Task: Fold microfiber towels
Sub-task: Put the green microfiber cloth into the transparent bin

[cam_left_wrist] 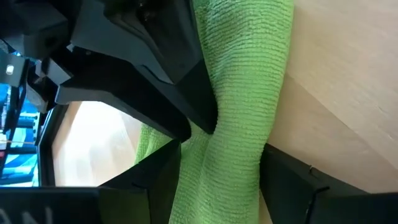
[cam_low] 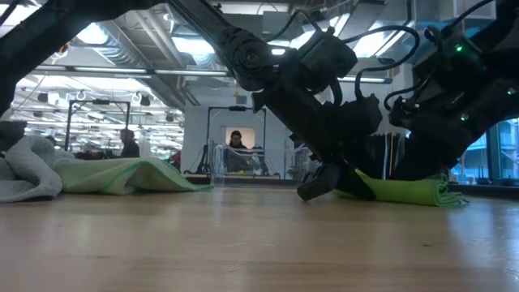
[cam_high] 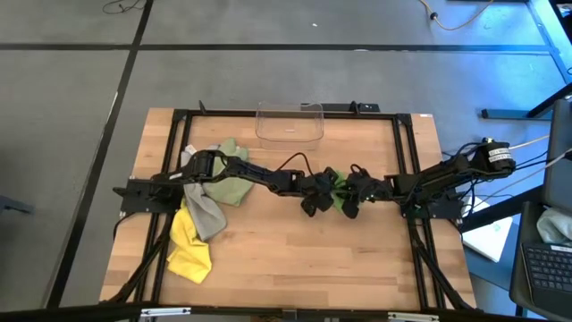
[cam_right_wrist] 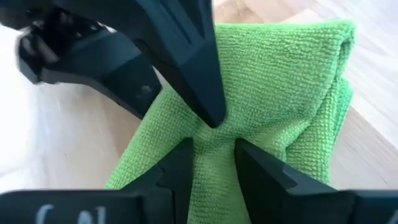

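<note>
Towel, bright green [cam_high: 338, 190], lies bunched mid-table, between both arms, folded into a narrow strip. Right pincer [cam_right_wrist: 214, 146] is clenched on it: the right wrist view shows its own fingers pinching a gathered ridge of cloth. Left pincer [cam_left_wrist: 221, 168] straddles the strip with its fingers [cam_left_wrist: 155, 180] either side of the cloth, not squeezing it flat; whether it truly grips yet cannot be told. The other arm's finger tip presses into the same fold from the opposite side in both wrist views, so the two pincers stand nearly touching.

Judged step: a mid-fold regrasp. Doing it well likely means the left pincer closes fully on all layers before any lift, both pincers keep clear of each other, and the cloth stays taut between them so the edge lands straight, not twisted.

Other towels wait at the left: pale sage green [cam_high: 231, 183], grey [cam_high: 206, 213] and yellow [cam_high: 188, 243], heaped loose and overlapping beside the left arm's base. Clear bin [cam_high: 290, 121] sits at the far edge of the table [cam_high: 295, 259].
</note>
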### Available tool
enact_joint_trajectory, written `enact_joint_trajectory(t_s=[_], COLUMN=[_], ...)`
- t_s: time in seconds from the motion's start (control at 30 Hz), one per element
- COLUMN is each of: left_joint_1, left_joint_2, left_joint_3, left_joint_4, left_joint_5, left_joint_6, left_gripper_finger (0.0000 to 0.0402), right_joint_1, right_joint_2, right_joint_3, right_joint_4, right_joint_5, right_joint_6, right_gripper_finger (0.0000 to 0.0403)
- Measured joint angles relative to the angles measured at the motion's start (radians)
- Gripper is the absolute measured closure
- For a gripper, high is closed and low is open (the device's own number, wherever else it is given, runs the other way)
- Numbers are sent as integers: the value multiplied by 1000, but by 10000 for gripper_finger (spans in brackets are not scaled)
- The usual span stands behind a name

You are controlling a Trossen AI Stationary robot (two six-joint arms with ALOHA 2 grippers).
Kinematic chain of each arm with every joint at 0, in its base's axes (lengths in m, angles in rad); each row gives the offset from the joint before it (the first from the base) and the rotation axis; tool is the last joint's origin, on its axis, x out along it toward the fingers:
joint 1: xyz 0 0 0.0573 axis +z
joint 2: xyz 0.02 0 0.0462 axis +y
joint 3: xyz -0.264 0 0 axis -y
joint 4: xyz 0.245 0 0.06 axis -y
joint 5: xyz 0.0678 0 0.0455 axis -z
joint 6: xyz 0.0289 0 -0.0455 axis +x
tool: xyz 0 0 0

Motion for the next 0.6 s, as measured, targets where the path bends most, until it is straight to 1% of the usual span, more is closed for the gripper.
enact_joint_trajectory(t_s=[0.1,0.17,0.23,0.3,0.47,0.53,0.6], left_joint_1=[0,-5,-7,-9,-14,-16,-18], left_joint_2=[11,12,12,12,12,12,12], left_joint_3=[3,4,4,4,4,5,5], left_joint_4=[4,5,5,4,-1,-5,-6], left_joint_5=[-20,-40,-47,-51,-55,-56,-63], left_joint_6=[13,29,25,18,16,8,4], left_gripper_finger=[209,222,245,277,375,392,392], right_joint_1=[0,0,0,0,0,-1,-1], right_joint_2=[0,0,0,-1,-1,-4,-23], right_joint_3=[0,0,0,0,0,0,0], right_joint_4=[20,29,29,29,30,28,22], right_joint_5=[-3,-4,-3,-3,-22,-33,-61], right_joint_6=[1,0,-1,-2,-6,-7,-10], right_gripper_finger=[281,281,281,281,281,281,281])
